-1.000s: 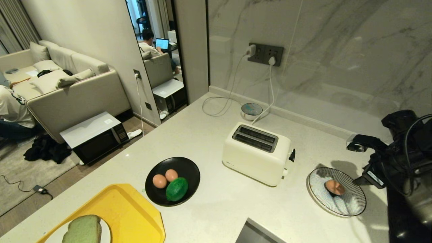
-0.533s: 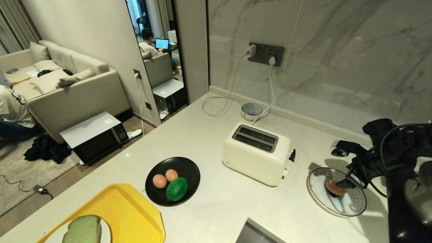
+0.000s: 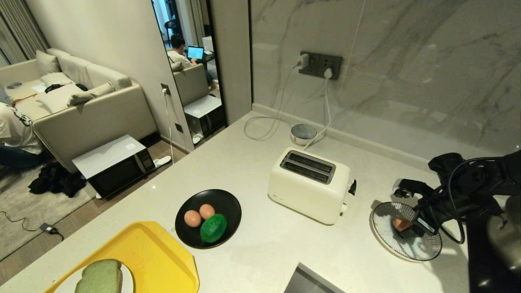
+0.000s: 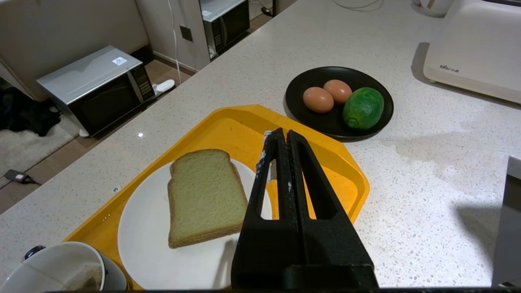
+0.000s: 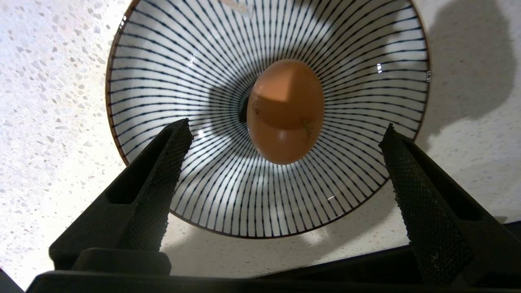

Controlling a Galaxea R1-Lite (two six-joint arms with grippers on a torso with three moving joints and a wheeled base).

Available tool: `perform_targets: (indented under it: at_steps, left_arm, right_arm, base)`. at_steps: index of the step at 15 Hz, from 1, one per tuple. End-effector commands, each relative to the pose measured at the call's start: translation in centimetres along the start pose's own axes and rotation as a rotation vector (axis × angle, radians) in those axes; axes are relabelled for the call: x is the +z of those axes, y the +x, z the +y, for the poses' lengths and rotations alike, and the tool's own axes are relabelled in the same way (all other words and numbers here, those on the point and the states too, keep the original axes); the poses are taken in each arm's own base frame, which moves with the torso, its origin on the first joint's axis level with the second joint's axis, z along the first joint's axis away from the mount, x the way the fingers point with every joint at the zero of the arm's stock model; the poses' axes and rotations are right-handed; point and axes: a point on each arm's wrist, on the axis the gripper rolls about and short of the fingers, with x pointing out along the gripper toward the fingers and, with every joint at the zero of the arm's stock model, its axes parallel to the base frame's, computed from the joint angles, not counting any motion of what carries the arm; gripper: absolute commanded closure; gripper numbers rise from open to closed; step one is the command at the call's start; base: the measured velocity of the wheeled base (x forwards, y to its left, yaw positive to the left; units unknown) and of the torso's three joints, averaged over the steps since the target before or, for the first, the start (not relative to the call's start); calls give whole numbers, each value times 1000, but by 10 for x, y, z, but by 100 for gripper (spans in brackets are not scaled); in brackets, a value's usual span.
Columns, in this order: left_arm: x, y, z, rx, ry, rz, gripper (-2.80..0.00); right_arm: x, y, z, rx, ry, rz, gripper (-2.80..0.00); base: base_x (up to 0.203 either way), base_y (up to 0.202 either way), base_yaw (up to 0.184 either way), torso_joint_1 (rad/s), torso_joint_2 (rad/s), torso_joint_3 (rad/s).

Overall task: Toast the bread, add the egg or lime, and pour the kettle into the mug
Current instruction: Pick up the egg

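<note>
One egg [image 5: 285, 110] lies in the middle of a striped plate [image 5: 171, 53] to the right of the toaster [image 3: 309, 185]. My right gripper [image 5: 285, 125] hangs just above that plate, open wide, with the egg ahead of its fingertips and touching neither; in the head view the gripper [image 3: 411, 230] partly hides the egg [image 3: 398, 223]. Two more eggs [image 3: 192, 218] and the lime [image 3: 213, 228] sit on a black plate [image 3: 228, 201]. The bread [image 4: 205, 195] lies on a white plate [image 4: 138, 228] in a yellow tray [image 4: 228, 122]. My left gripper [image 4: 283, 132] stays shut and empty over the tray. The mug [image 4: 53, 268] shows beside it. The kettle is out of view.
Two white cords run from the wall sockets [image 3: 319, 64] to the toaster and to the counter near a small bowl [image 3: 303, 132] at the back. A dark flat surface [image 3: 488, 264] borders the counter on the right. A metal edge [image 3: 309, 280] shows at the front.
My right gripper has moved left and down over the striped plate, close to the egg, and its jaws have spread wider. The left arm has not moved.
</note>
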Motion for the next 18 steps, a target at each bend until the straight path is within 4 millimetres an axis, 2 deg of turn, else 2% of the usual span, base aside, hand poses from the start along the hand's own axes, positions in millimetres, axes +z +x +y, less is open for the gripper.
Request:
perform_targets:
  at_steps: [1,18]
  left_arm:
    - [0,0,0,1,0,-1,0]
    - [0,0,0,1,0,-1,0]
  right_arm:
    - [-4,12,1,25,0,25,-280]
    - [3,36,-12,10,-2,42,-280]
  base:
    - [0,0,0,0,0,0]
    - [0,0,0,0,0,0]
